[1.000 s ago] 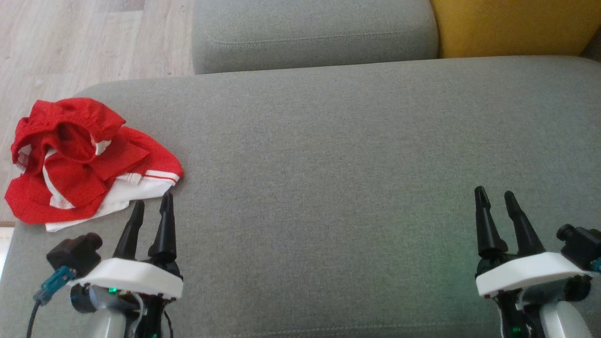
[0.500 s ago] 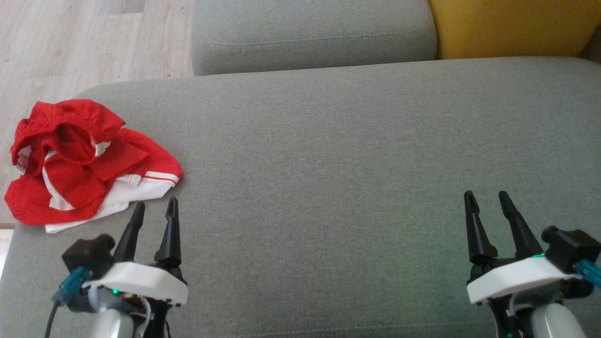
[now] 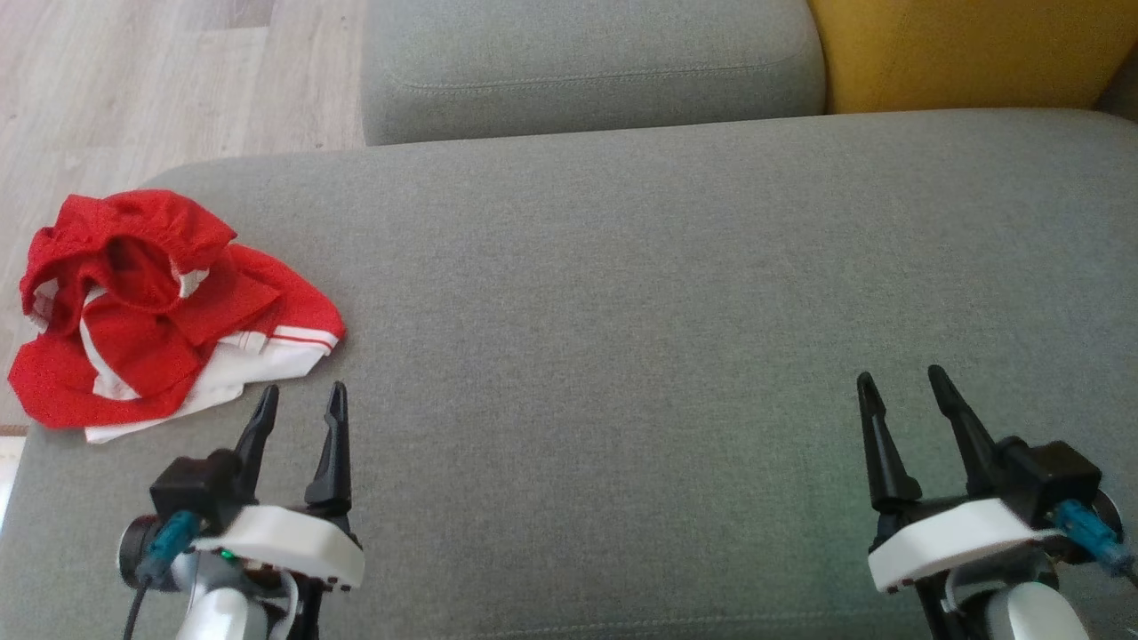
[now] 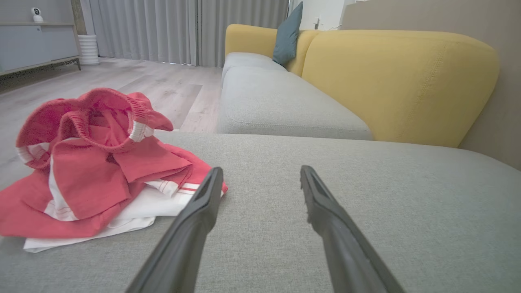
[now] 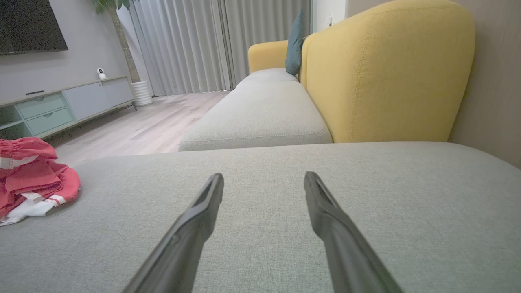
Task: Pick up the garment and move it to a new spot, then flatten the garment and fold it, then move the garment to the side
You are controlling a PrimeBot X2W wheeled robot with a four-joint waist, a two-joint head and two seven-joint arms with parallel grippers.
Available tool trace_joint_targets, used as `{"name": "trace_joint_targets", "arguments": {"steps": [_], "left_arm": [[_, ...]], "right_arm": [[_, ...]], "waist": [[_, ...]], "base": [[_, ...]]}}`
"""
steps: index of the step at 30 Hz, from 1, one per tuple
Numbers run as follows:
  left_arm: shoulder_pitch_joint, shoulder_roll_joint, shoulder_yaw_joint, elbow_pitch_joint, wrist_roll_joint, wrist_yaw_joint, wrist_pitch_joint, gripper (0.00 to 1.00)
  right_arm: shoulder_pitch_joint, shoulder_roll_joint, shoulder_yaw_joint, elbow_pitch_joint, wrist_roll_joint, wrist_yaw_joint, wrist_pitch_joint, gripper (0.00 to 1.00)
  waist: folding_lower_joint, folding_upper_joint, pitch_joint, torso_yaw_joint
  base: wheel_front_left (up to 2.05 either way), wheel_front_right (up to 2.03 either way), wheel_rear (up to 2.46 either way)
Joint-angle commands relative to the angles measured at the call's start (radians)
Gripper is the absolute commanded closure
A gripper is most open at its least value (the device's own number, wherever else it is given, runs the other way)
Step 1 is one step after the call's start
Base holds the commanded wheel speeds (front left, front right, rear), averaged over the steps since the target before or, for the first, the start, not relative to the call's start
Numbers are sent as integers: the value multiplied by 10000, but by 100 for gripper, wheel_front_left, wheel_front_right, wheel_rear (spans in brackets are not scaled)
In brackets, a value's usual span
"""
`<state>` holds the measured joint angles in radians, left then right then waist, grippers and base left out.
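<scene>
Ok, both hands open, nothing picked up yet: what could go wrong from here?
The red shorts lie crumpled in layers, so the left hand may pinch only the white flap nearest it. They also sit at the left edge of the cushion, above the floor; a nudge could push them off.

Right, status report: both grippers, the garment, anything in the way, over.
Left gripper open, empty, just short of crumpled red-and-white fabric garment. Right gripper open, empty, over grey sofa cushion. Nothing in the way.
</scene>
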<state>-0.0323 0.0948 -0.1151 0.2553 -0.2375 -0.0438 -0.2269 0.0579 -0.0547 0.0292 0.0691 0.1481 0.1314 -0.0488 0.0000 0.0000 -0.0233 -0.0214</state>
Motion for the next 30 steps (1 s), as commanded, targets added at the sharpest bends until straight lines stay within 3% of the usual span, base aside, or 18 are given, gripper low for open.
{"name": "trace_joint_targets", "arguments": {"steps": [1, 8, 30], "left_arm": [[-547, 210, 263, -275, 410, 94, -186, 0], [-569, 223, 234, -172, 968, 169, -348, 0], [-605, 176, 279, -4, 777, 332, -348, 0]], "right_arm": [[-148, -40, 276, -461, -403, -7, -144, 0], [-87, 1, 208, -515, -794, -7, -254, 0], [-105, 43, 60, -390, -399, -7, -362, 0]], "waist": [[0, 0, -12, -2], [0, 0, -10, -2], [0, 0, 28, 174]], "base": [[0, 0, 0], [0, 0, 0], [0, 0, 0]]}}
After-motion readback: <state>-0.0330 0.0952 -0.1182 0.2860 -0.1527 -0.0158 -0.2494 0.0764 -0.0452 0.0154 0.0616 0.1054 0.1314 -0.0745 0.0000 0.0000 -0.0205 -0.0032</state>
